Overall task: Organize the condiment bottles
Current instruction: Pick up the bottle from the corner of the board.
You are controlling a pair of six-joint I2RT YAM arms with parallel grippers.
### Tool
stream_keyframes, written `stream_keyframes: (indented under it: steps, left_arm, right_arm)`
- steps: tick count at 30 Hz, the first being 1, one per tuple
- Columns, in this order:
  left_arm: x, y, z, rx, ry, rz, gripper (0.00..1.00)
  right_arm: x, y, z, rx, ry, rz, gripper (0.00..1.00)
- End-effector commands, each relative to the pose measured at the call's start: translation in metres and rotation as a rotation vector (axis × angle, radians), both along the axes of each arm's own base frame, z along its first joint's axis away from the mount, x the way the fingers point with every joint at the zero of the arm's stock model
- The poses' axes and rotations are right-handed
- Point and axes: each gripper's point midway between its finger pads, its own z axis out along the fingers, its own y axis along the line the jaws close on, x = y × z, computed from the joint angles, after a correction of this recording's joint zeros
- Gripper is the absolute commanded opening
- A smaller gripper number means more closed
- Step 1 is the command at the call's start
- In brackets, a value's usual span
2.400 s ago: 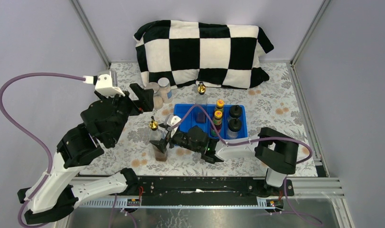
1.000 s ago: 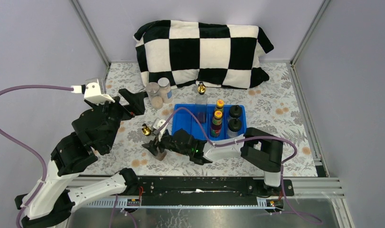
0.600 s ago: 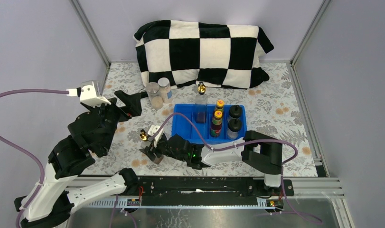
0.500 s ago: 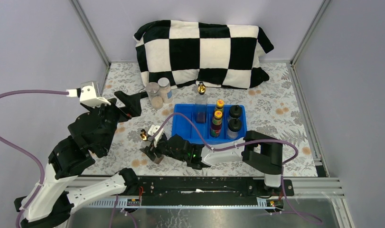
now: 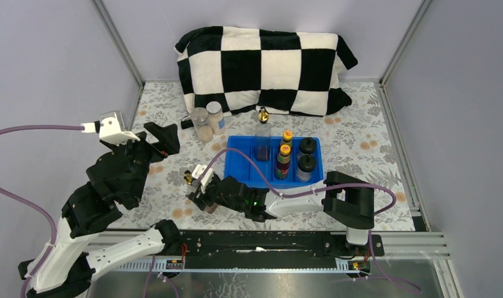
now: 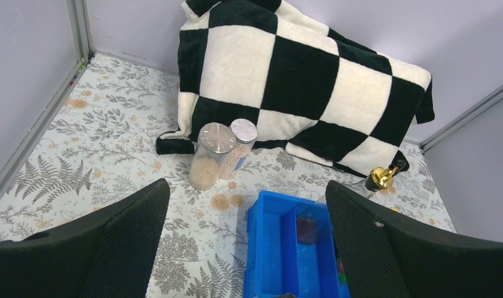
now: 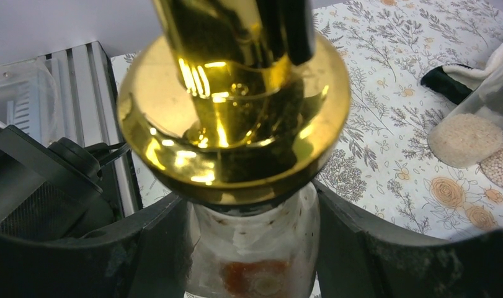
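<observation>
My right gripper (image 5: 203,197) is shut on a clear gold-topped bottle (image 5: 190,179), held tilted with its top leaning left, low over the table left of the blue tray (image 5: 236,149). In the right wrist view the fingers (image 7: 159,251) clamp the bottle's neck (image 7: 255,245) under the gold top. The tray holds the other gold-topped bottle (image 5: 262,131), two yellow-capped sauce bottles (image 5: 284,155) and two black-capped shakers (image 5: 306,162). Two grey-lidded jars (image 5: 208,121) stand behind the tray's left end. My left gripper (image 5: 161,139) is open and empty in the air, left of the jars (image 6: 214,155).
A black-and-white checkered cushion (image 5: 264,68) lies along the back wall, just behind the jars. The tray's left compartment (image 6: 280,248) holds nothing. Metal frame rails run along the table's sides and near edge.
My right gripper has carried the gold-topped bottle left and toward the near edge, tipping it from upright to leaning. My left arm has drawn back to the left, away from the jars.
</observation>
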Motion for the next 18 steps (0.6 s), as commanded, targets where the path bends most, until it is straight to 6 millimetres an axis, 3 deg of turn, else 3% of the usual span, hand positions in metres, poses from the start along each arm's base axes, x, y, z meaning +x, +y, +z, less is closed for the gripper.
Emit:
stream_keyframes:
  steps: [1,18]
  left_arm:
    - [0.002,0.005,0.003,-0.029,-0.020,0.040,0.99]
    - [0.005,0.002,-0.001,-0.029,-0.012,0.044,0.99]
  right_arm:
    - [0.004,0.005,0.092,0.186,-0.079,-0.025,0.10]
    - [0.003,-0.001,0.151,0.294,-0.090,-0.030,0.08]
